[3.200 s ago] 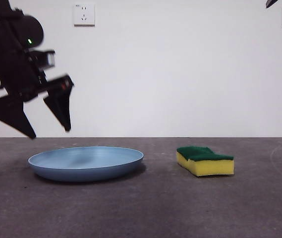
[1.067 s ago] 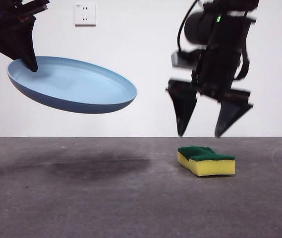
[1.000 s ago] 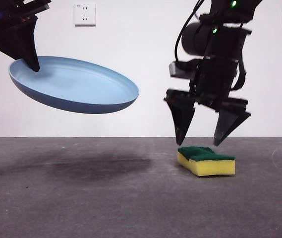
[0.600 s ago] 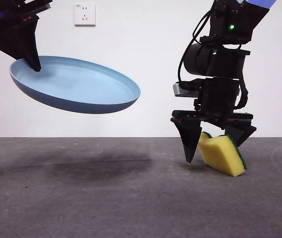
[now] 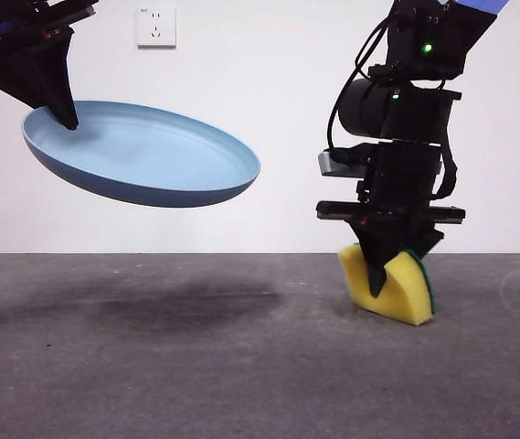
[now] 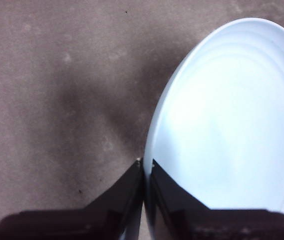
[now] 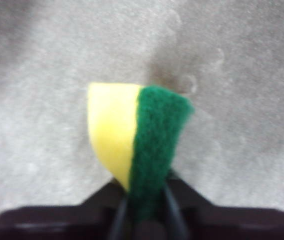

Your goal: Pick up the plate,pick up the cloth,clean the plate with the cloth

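Grey table (image 5: 150, 384): left pincer (image 6: 145, 165) grips plate (image 5: 141, 155) (tilted, empty)

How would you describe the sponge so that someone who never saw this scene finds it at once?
Look at the grey table in front of the white wall, on the side away from the raised blue plate. There the right gripper pinches the sponge, tipped up on edge against the table. It alone is yellow foam with a dark green face.
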